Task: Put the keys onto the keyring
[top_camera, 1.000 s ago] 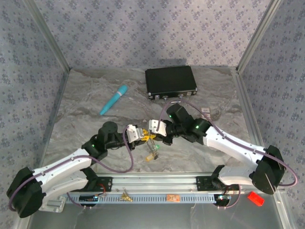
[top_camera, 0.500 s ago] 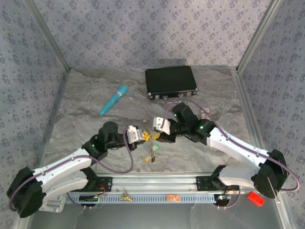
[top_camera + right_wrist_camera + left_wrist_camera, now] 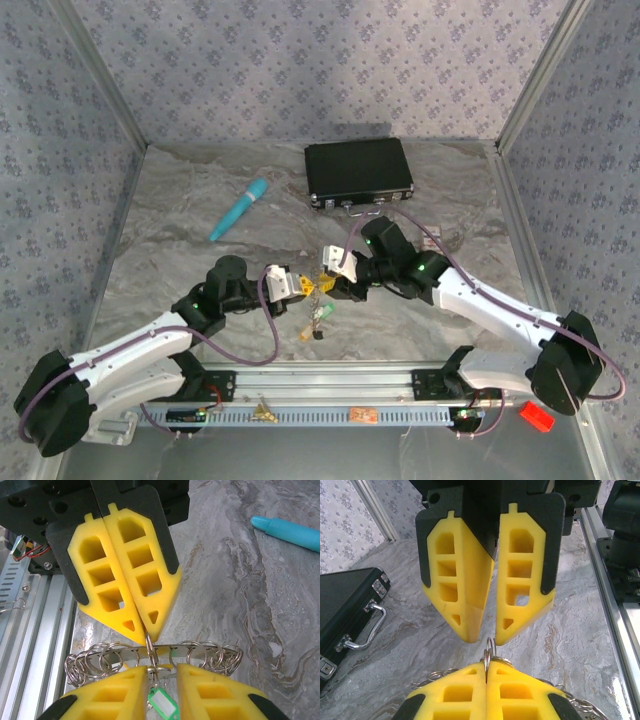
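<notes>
My left gripper (image 3: 486, 668) is clamped shut on a thin upright wire loop of the keyring (image 3: 200, 652) — the yellow fingers press flat together with the loop poking out between their tips. The keyring is held between the two grippers, near the middle of the table (image 3: 170, 230) and toward its near edge. From the right wrist it reads as a flat grey band strung with many small wire loops fanning out to either side. My right gripper (image 3: 162, 670) faces the left one tip to tip, its fingers parted by a narrow gap and pressing on nothing that I can make out. A green tag (image 3: 162, 702) hangs in that gap just under the band. From above, the keys (image 3: 318, 322) dangle in a small cluster below the meeting point — a dark one lowest. I cannot tell whether they reach the table. Well behind, a black case (image 3: 358, 170) lies at the far side, with a teal pen (image 3: 240, 208) to its left, both apart from the arms.
</notes>
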Tool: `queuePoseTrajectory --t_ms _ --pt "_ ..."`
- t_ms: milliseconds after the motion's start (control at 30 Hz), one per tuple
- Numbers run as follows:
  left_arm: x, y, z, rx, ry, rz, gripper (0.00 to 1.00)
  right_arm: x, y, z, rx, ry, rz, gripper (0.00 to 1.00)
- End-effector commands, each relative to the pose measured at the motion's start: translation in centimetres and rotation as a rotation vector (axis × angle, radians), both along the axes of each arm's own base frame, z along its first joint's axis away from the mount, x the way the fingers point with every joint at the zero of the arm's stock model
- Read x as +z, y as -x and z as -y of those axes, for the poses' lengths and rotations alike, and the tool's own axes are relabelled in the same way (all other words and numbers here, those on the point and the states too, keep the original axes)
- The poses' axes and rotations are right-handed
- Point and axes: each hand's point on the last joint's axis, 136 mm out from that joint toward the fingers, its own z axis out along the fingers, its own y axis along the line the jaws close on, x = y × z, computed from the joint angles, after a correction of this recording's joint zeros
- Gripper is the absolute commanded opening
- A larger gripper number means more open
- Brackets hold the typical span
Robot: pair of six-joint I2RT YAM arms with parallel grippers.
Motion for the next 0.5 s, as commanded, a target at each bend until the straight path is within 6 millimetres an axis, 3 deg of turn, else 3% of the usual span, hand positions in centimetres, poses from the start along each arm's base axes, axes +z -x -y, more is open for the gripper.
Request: queuePoseTrajectory --t_ms 0,200,467 --pt "2.3 0.4 0.4 -0.037 0.070 0.072 0.00 0.3 0.2 -0.3 0.017 -0.017 -0.018 0.19" --pt "2.4 0.4 0.3 -0.034 0.071 0.076 0.00 0.3 0.3 -0.4 0.023 -0.017 -0.025 0.00" --pt "2.5 0.6 0.3 -0.042 0.078 0.083 0.00 -1.2 -1.0 0.4 -0.047 0.045 -0.031 0.00"
